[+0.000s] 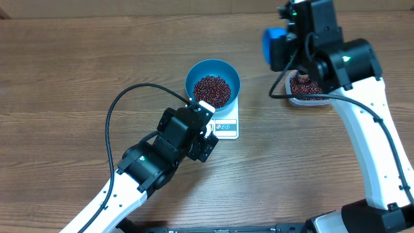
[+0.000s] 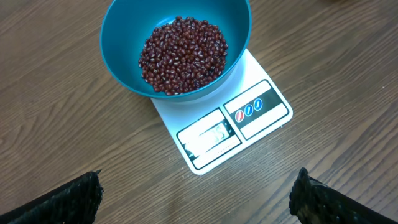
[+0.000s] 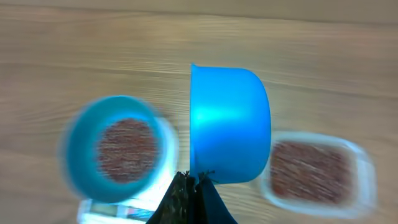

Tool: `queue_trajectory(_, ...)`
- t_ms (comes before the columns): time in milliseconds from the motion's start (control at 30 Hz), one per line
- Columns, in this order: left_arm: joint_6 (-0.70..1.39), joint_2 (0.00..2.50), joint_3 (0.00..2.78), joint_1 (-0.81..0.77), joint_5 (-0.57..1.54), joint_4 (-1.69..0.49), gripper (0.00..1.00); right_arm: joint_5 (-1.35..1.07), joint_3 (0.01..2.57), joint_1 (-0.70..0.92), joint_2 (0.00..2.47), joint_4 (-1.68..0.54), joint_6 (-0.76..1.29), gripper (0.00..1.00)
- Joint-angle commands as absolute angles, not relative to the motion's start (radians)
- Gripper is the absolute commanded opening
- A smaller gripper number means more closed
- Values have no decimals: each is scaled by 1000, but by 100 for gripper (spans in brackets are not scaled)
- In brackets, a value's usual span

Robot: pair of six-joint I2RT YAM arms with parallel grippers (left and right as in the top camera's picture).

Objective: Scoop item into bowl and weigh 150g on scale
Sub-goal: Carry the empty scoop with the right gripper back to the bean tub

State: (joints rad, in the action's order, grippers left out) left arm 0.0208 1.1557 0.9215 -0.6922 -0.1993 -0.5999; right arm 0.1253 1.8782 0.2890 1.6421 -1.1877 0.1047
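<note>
Teal-blue round bowl (image 2: 118, 37) with red-brown beans (image 2: 183, 55) on white square scale (image 2: 171, 115). Left gripper (image 2: 199, 193) (just beside scale) spread apart; right gripper (image 3: 194, 186) clamped on bright blue scoop (image 3: 227, 124).

Smooth glossy plastic bowl (image 2: 124, 56) on a white plastic scale (image 2: 261, 134); matt wood-grain table (image 2: 74, 137).
</note>
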Motion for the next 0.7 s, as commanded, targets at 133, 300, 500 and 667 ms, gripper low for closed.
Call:
queue_trajectory(133, 30, 1144, 912, -694, -210, -599, 99, 419, 1884, 215, 1644, -1232, 136, 4)
queue_trajectory(300, 30, 1144, 912, -694, -210, -599, 100, 419, 1884, 147, 1681, -1234, 155, 4)
queue_trajectory(500, 30, 1144, 912, -694, -210, -599, 100, 419, 1884, 121, 1797, -1267, 157, 4)
queue_trajectory(667, 30, 1144, 912, -694, -210, -599, 100, 419, 1884, 121, 1856, -1275, 169, 4)
